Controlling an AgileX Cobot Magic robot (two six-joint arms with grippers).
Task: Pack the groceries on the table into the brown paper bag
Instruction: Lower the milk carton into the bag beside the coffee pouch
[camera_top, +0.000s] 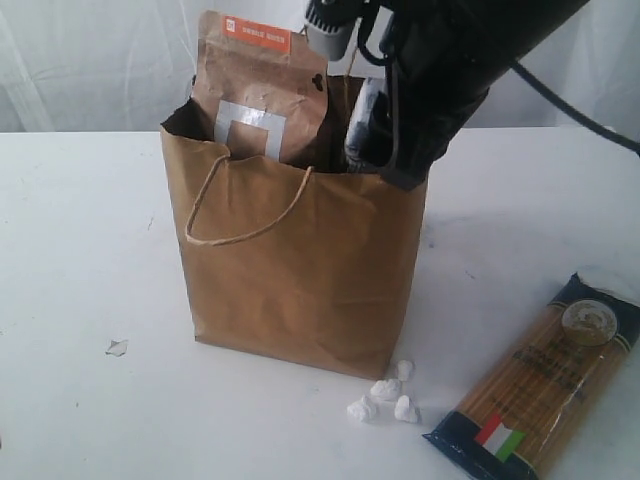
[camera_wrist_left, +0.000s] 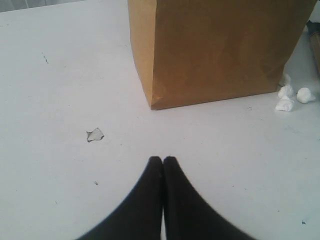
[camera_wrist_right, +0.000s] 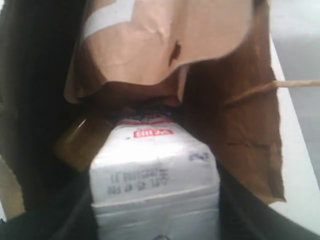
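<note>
Two grippers are mine, and I count one of nearly everything else. Farthest left on the table (camera_top: 80, 250) lies one small paper scrap (camera_top: 117, 347). My left gripper (camera_wrist_left: 163, 161) hangs near it over bare tabletop, fingers pressed together on nothing. Next comes one brown paper bag (camera_top: 300, 270), upright and open-mouthed, with one loop handle (camera_top: 250, 215) drooping down its front. One brown-orange pouch (camera_top: 262, 90) stands in the bag, its top rising above the rim. My right arm dips into the bag's mouth beside the pouch. Four white crumpled lumps (camera_top: 385, 395) sit at the bag's near right corner. One long spaghetti packet (camera_top: 540, 385) lies flat on the table, well right of the bag. The exterior view hides my left gripper and the bag's depths. The left wrist view shows the scrap, the bag's base and all four of the lumps. Only the right wrist view looks inside the bag. There my right gripper (camera_wrist_right: 155, 220) pinches one small white-blue carton (camera_wrist_right: 155, 170) between its dark fingers, below the pouch. One gold rounded shape (camera_wrist_right: 80, 142) sits just beside the carton, and I cannot tell what it is.
</note>
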